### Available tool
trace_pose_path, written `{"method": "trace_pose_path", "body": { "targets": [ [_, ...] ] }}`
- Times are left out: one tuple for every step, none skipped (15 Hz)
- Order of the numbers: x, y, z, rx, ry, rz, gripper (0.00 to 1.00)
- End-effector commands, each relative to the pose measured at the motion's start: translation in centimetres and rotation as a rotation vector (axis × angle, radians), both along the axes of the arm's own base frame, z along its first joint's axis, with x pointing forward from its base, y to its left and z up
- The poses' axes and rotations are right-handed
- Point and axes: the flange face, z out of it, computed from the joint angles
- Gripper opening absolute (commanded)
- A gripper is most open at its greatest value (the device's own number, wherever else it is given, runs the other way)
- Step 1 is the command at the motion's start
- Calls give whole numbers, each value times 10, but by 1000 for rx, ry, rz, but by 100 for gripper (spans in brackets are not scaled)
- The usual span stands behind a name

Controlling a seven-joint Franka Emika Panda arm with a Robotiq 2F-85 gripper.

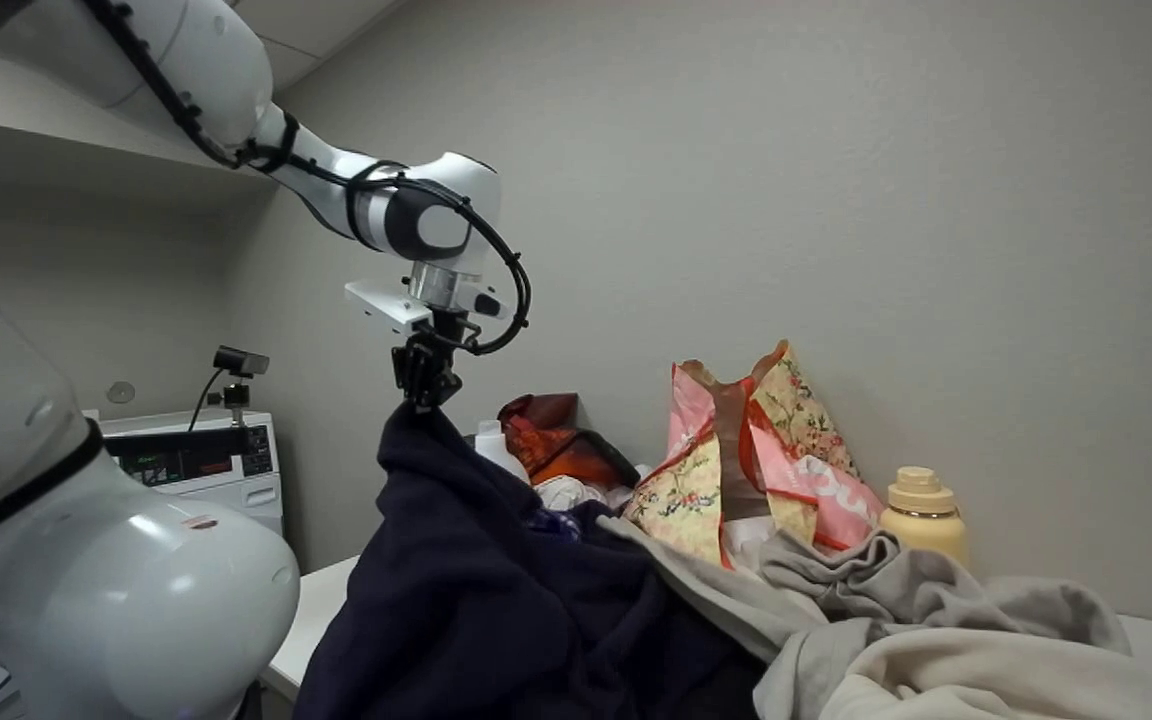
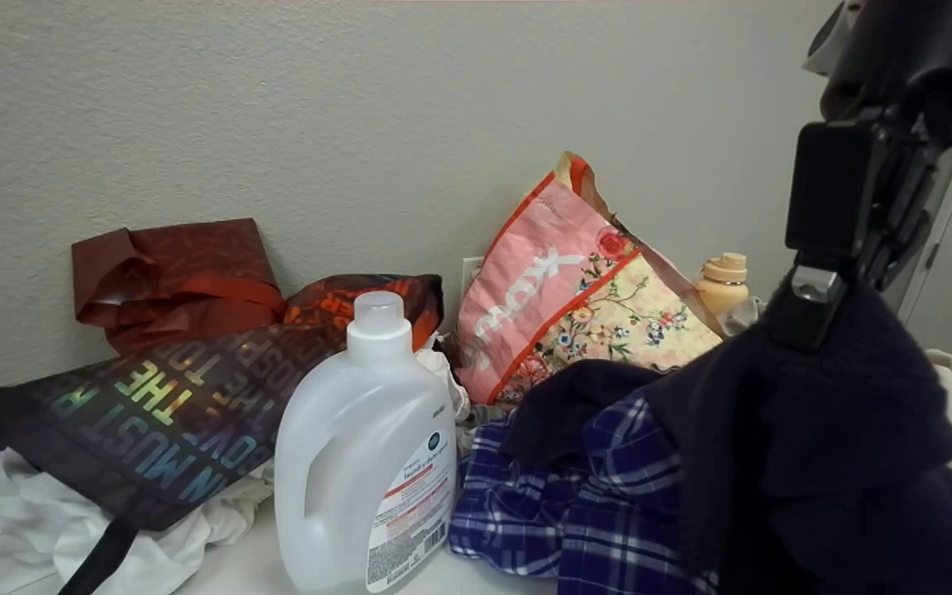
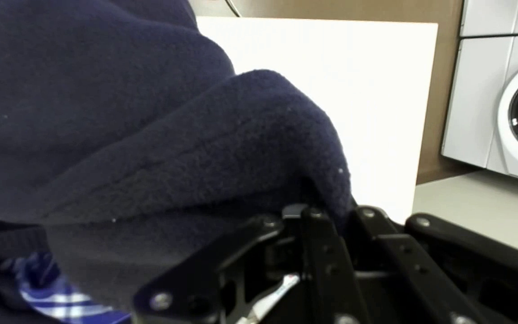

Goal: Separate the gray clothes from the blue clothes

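Observation:
My gripper [image 1: 424, 398] is shut on the top of the dark navy garment [image 1: 506, 600] and holds that part up. The rest hangs in folds to the pile. The gripper also shows in an exterior view [image 2: 811, 310] and in the wrist view [image 3: 342, 218], with navy cloth between its fingers. The blue-and-white plaid shirt [image 2: 517, 504] lies on the table beside and partly under the navy garment. A bit of it shows in the wrist view [image 3: 72, 301]. The pale gray clothes [image 1: 996, 670] lie rumpled beside the navy garment; a gray edge touches or overlaps it.
A pink floral bag [image 2: 542, 297] leans at the wall, near a yellow bottle [image 1: 924, 515]. A detergent bottle [image 2: 368, 446], a dark printed bag [image 2: 170, 405], a dark red bag [image 2: 178, 281] and white cloth [image 2: 38, 512] are nearby. A white table [image 3: 376, 90] extends beyond the garment.

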Motion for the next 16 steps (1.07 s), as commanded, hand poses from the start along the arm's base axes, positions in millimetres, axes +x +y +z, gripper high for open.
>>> {"method": "trace_pose_path", "body": {
  "targets": [
    [-9,56,19,33,-28,110,2],
    [-11,71,20,32,-35,137,2],
    [-13,89,20,27,-40,166,2],
    [-16,105,19,22,-47,195,2],
    [-18,118,20,18,-52,220,2],
    [-21,135,19,14,-61,249,2],
    [-22,149,20,8,-72,274,2],
    [-24,166,19,3,-86,300,2],
    [-24,180,19,1,-98,319,2],
    [-24,193,18,0,-109,338,2],
    [-23,203,15,-2,-114,353,2],
    [-21,212,12,-4,-118,365,2],
    [-18,218,9,-5,-119,375,2],
    [-15,224,6,-5,-121,381,2],
    [-12,230,4,-5,-124,388,2],
    [-8,235,3,-4,-131,391,2]
  ]
}}
